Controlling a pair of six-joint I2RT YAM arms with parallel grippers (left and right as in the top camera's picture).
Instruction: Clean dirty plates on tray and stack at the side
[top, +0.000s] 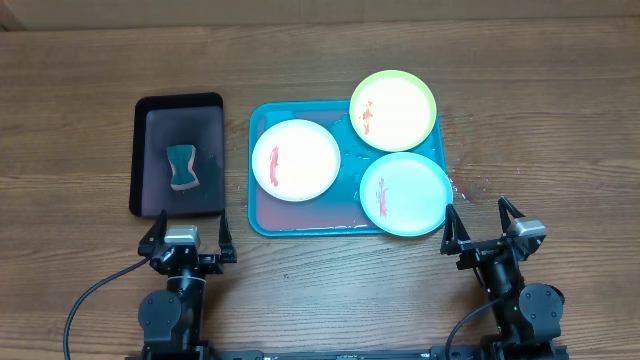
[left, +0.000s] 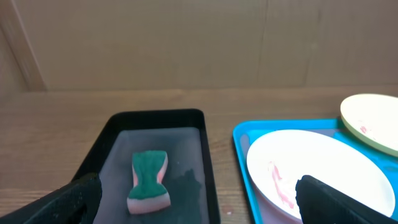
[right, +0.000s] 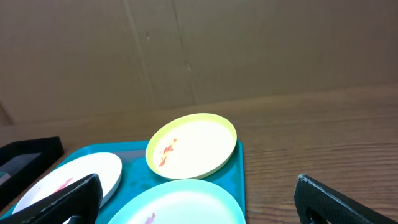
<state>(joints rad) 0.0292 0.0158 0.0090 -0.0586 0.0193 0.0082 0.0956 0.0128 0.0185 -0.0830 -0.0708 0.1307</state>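
Note:
The turquoise tray (top: 262, 215) lies mid-table and holds three plates, each with red smears: the white plate (top: 305, 152) at left, the lime-green plate (top: 400, 105) at the back right, the aqua plate (top: 412, 190) at the front right. My left gripper (top: 187, 240) is open and empty, near the table's front edge below the black tray. My right gripper (top: 484, 228) is open and empty, just right of the turquoise tray's front corner. The left wrist view shows the white plate (left: 323, 165) and the tray (left: 241, 146). The right wrist view shows the green plate (right: 199, 144), aqua plate (right: 186, 202) and white plate (right: 93, 174).
A smaller black tray (top: 150, 120) sits left of the turquoise tray and holds a green-and-pink sponge (top: 182, 167), also seen in the left wrist view (left: 149, 180). Bare wooden table lies to the right of the turquoise tray and along the back.

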